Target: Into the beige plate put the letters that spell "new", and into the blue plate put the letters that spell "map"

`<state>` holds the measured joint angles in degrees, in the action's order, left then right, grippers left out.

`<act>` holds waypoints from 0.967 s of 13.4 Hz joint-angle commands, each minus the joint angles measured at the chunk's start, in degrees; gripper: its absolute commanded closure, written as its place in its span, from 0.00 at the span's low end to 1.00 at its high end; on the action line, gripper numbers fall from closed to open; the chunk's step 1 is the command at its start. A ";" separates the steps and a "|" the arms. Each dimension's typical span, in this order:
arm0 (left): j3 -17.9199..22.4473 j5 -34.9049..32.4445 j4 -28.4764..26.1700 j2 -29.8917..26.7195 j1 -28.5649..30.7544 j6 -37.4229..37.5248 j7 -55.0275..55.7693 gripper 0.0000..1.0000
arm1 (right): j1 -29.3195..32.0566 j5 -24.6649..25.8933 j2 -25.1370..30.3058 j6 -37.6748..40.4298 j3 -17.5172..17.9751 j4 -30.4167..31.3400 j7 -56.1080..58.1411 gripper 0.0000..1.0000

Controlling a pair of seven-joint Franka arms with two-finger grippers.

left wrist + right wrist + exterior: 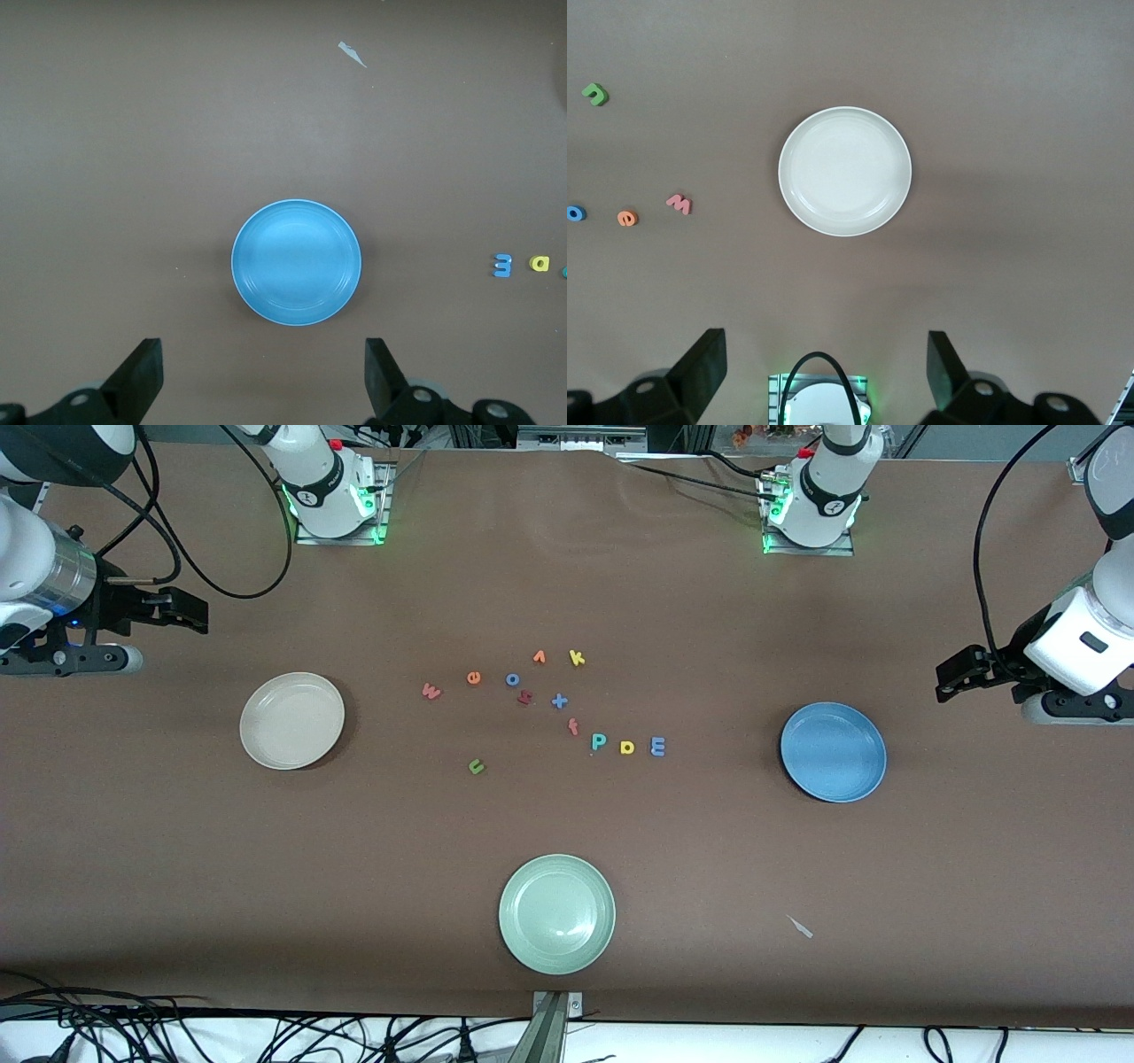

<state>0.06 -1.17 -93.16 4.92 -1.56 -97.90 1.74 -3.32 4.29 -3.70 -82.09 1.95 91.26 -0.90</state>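
A robotics lab: two arm bases [335,491] bolted along one edge of a brown table [567,841], loose black cables [266,1036] trailing off the other edge.

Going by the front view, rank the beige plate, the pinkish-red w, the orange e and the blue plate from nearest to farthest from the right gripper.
From the right gripper, open at the right arm's end of the table:
1. beige plate, at that same end.
2. pinkish-red w, at the edge of the letter cluster toward the right arm.
3. orange e, beside the w, toward the table's middle.
4. blue plate, at the left arm's end.
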 commanded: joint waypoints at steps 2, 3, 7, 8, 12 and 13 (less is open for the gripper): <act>0.03 1.43 2.19 0.87 -0.19 1.22 -1.48 0.00 | -0.02 -0.87 0.44 0.17 -0.10 -0.03 0.64 0.00; 0.03 1.43 2.19 0.88 -0.37 1.22 -1.39 0.00 | -0.02 -0.87 0.44 0.17 -0.19 -0.03 0.72 0.00; 0.11 1.35 2.10 0.88 0.50 4.10 -1.39 0.00 | -0.02 -0.87 0.44 0.17 -0.19 -0.03 0.72 0.00; 0.38 1.43 2.19 0.61 0.94 7.34 -1.48 0.00 | -0.02 -0.87 0.44 0.17 -0.19 -0.03 0.72 0.00; 0.38 1.61 2.28 0.96 0.95 8.95 -1.13 0.00 | -0.11 -0.87 0.44 0.17 -0.19 -0.03 0.72 0.00; 0.38 1.61 2.63 0.96 0.95 8.87 -1.13 0.00 | -0.02 -0.87 0.44 0.17 -0.10 -0.03 0.64 0.00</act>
<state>0.47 -1.17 -92.67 5.11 -0.86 -90.37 1.74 -3.32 4.29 -3.70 -82.09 1.95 91.26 -0.90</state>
